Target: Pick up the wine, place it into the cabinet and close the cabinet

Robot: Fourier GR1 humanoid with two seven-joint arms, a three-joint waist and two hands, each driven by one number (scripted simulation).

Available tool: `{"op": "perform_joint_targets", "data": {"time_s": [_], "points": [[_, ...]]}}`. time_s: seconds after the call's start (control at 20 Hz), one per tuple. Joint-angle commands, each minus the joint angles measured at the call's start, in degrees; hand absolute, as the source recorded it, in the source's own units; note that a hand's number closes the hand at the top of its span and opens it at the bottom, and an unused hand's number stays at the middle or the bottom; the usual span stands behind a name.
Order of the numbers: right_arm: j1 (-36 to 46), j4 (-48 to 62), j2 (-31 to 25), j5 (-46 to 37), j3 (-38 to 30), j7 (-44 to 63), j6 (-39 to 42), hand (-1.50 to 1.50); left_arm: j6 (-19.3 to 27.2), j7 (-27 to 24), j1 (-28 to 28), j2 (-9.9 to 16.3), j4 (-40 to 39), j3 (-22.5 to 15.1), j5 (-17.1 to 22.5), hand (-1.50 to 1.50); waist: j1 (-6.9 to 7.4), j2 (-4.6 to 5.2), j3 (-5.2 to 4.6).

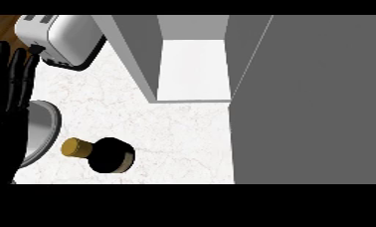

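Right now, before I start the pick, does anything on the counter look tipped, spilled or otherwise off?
Nothing stands out. The wine bottle stands upright on the counter, gold cap intact, no spill around it. The cabinet is open. The left robot hand rests open at the left edge.

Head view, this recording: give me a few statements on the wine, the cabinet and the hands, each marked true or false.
1. The wine bottle stands on the counter, outside the cabinet. True.
2. The cabinet is closed. False: its door is swung open and the white shelf shows.
3. The left hand is open at the view's left edge. True.
4. The left hand is curled round the wine bottle. False: they are apart.
5. The toaster sits inside the cabinet. False: it is on the counter, left of the cabinet.
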State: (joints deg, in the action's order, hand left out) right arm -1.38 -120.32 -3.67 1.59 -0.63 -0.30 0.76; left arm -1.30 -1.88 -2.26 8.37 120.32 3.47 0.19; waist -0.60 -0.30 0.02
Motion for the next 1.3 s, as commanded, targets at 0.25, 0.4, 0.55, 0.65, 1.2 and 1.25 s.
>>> {"op": "perform_joint_targets", "data": {"time_s": [0.25,0.4,0.55,0.65,1.2,1.25], "points": [[-8.75,-10.71,-1.86,2.21,-2.45,-0.24,2.87,-1.5,8.92,5.99,-0.22,-3.88,1.51,-1.66,-11.22,-1.5,0.17,0.16,0.0],[-9.55,-7.22,-3.63,7.65,5.67,6.15,10.23,-1.5,13.8,12.17,0.06,-8.18,-1.45,-5.42,5.24,-1.5,-0.12,0.18,-0.07],[-10.5,-10.83,-5.23,11.8,4.09,10.15,11.43,-1.5,18.16,12.47,0.23,-8.27,-0.81,-8.12,4.21,-1.5,0.12,0.18,-0.02],[-9.77,-13.73,-7.6,17.82,-1.19,13.6,12.28,-1.5,21.35,13.58,-0.49,-8.31,-0.08,-10.68,2.73,-1.5,0.11,0.2,-0.01],[-11.71,-14.85,-3.09,14.44,0.3,13.32,13.4,-1.5,28.15,18.65,-1.85,-8.36,3.88,-17.51,-2.57,-1.5,0.42,0.23,0.0],[-5.11,-13.35,-3.94,14.78,0.74,18.34,10.61,-1.5,30.76,16.38,-0.22,-8.36,3.53,-21.44,-3.51,-1.5,0.62,0.25,-0.02]]}}
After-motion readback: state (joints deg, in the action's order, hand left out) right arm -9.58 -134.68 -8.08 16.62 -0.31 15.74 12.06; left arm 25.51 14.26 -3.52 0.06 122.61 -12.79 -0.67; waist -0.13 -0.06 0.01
